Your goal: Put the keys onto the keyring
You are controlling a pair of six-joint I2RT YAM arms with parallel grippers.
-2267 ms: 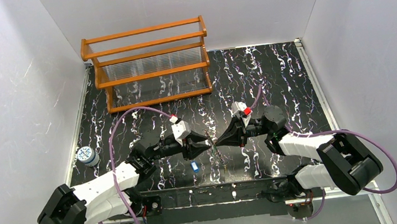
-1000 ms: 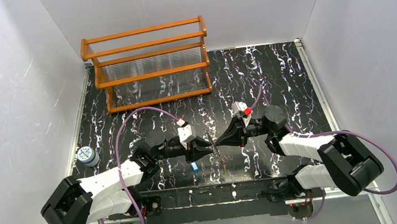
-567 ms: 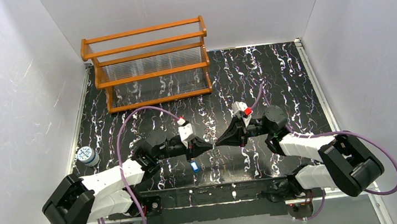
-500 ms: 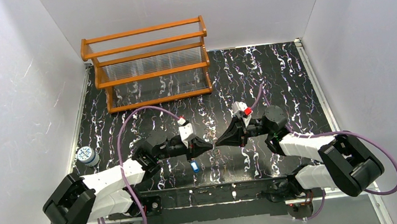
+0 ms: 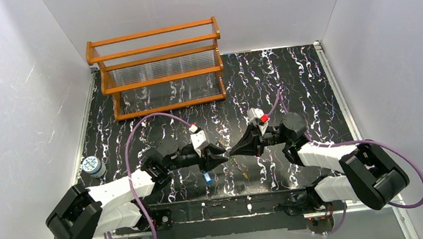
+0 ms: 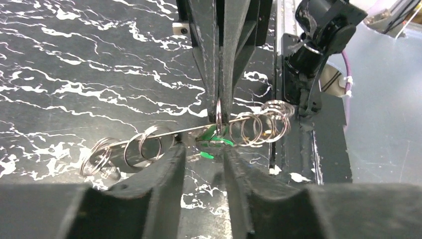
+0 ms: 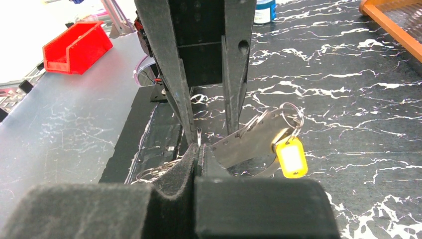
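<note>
meeting over the near middle of the table [image 5: 287,76], the two claws stand tip to tip. we see the right claw [image 6: 219,118] pinched tight, with a small ring [image 6: 219,110] upright between its tips. the keyring [image 6: 169,131] runs as a flat metal plate, seen edge-on, right at those tips, slanting up to the right in the left wrist view. it carries a bunch of split rings at each end, one to the left [image 6: 144,148] and one to the right [image 6: 259,124].

the left claw [image 6: 203,155] has its jaws apart, and we see nothing between them. the plate lies just ahead of its fingers [image 6: 166,172].

a green key [image 6: 213,143] sits just under the plate, right below the right claw's tips and just ahead of the left claw's gap. a yellow key [image 7: 291,156] hangs from rings next to the plate, beside the right claw. a blue key [image 5: 207,177] lies on the table under the left claw, apart from the plate.

a wooden rack [image 5: 156,66] stands at the far left of the table, and a small jar [image 5: 91,166] at its left edge.
</note>
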